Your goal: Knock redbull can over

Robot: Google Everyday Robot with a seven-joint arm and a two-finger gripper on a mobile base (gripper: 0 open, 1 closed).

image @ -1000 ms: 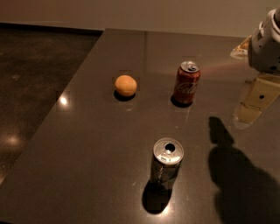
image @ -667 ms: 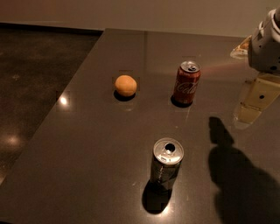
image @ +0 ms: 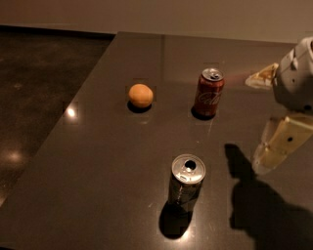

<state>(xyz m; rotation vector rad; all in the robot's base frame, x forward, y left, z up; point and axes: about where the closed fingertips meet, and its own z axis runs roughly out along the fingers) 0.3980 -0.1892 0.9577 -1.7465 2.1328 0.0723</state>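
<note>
A dark, glossy desk [image: 98,176] fills the view, with a speckled floor [image: 34,97] to its left and a pale wall [image: 186,12] behind it. At the right edge the pincer [image: 253,124] hangs above the surface with its two cream fingers [image: 278,144] spread wide and nothing between them. Its shadow [image: 259,205] falls on the desk below.

The redbull can [image: 187,188] is nearest to it. The can stands upright toward the front of the desk, off to the pincer's lower left and apart from it, with its shiny pull-tab top facing the camera. It is a slim, rigid metal cylinder with smooth walls. Being tall on a narrow base, it probably tips easily, and on the polished top it could skid. A sideways push high on the wall, near the rim, looks the better contact, with no grasp needed.

Farther back stands a red cola can [image: 209,93], also upright. Left of that lies a round, matte orange [image: 141,95], well apart from both cans
</note>
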